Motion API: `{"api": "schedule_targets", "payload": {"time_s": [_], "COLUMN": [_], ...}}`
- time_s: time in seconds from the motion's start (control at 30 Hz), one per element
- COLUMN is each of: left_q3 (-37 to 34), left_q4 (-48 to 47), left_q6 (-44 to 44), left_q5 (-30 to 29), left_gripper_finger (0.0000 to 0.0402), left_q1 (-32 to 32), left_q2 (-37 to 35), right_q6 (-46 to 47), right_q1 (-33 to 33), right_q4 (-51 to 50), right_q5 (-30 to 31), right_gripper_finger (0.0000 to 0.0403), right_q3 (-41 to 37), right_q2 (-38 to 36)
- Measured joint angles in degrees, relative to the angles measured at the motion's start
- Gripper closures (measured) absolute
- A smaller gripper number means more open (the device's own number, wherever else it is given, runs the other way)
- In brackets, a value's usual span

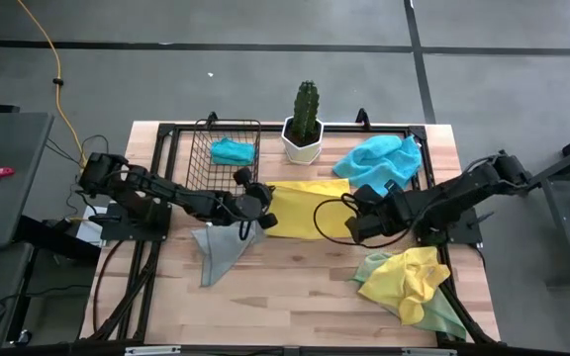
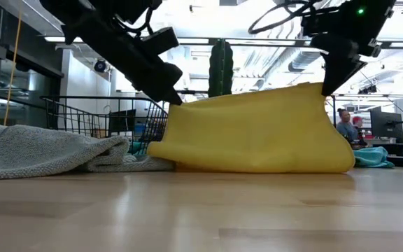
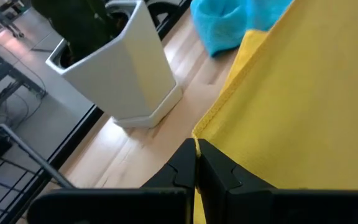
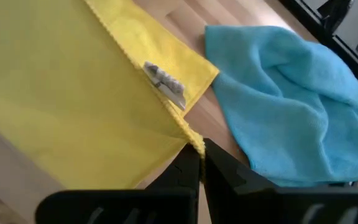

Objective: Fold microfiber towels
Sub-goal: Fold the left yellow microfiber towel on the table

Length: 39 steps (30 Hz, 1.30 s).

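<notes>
Because each claw is pinched shut on one end of the yellow towel's point(image 1: 300, 208) lifted edge, left claw point(image 1: 261, 220) and right claw point(image 1: 356, 220) hold it taut above the table point(image 1: 285, 297), probably to carry that edge over for a fold. Its far part rests mid-table. Inside the basket point(image 1: 206, 163) lies one turquoise towel point(image 1: 232, 150); other towels lie loose around.

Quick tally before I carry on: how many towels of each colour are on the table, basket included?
Yellow towels: 2, the held one and a crumpled one
Blue towels: 2, one by the cactus, one in the basket
Grey towel: 1
Pale green towel: 1
Total: 6
</notes>
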Motion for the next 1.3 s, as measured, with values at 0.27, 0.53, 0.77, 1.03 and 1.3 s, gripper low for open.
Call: {"api": "schedule_targets", "payload": {"time_s": [0.27, 0.53, 0.77, 1.03, 1.3], "left_q3": [0.00, 0.02, 0.04, 0.04, 0.04], "left_q4": [-0.15, -0.15, -0.48, -3.12, -4.77], "left_q6": [-0.01, 0.01, 0.03, -0.20, -0.52], "left_q5": [-0.44, -0.98, -0.59, -1.95, -7.41], "left_gripper_finger": [0.0401, 0.0401, 0.0401, 0.0401, 0.0401], "left_q1": [1.85, 4.16, 4.40, 3.07, 0.96], "left_q2": [0.00, 0.00, -0.02, -0.07, -0.07], "right_q6": [-2.12, -3.89, -7.07, -9.03, -9.28], "right_q1": [-4.48, -8.21, -10.11, -10.46, -10.46], "right_q4": [0.12, 0.76, 2.53, 4.33, 5.55], "right_q5": [1.97, 1.92, 1.79, 1.79, 2.70], "right_gripper_finger": [0.0403, 0.0403, 0.0403, 0.0403, 0.0402], "right_q3": [0.00, 0.00, 0.00, -0.03, -0.03], "right_q2": [0.00, 0.00, 0.00, 0.00, 0.00]}}
